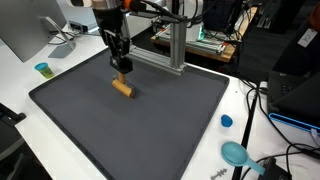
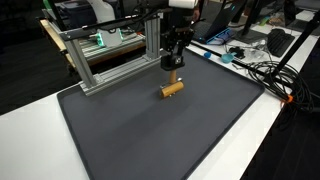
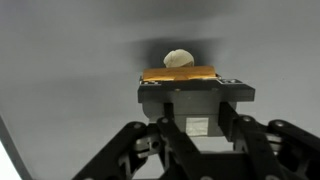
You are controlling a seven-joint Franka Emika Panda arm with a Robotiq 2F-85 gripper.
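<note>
Holding wooden roller (image 1: 122,88) over mat (image 1: 180,110), well clear of every edge.
Gripper about half open; pale round lump (image 3: 178,59) seen only in wrist view.

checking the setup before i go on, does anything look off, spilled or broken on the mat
Nothing stands out. The wooden roller is held over the dark mat in the gripper, and no spill, tear or damage shows in any view.

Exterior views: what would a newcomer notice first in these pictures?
A small tan wooden roller is held up over a big dark mat, and it shows in both exterior views. The black hand grips the roller from above. An aluminium frame stands at the mat's far edge.
</note>
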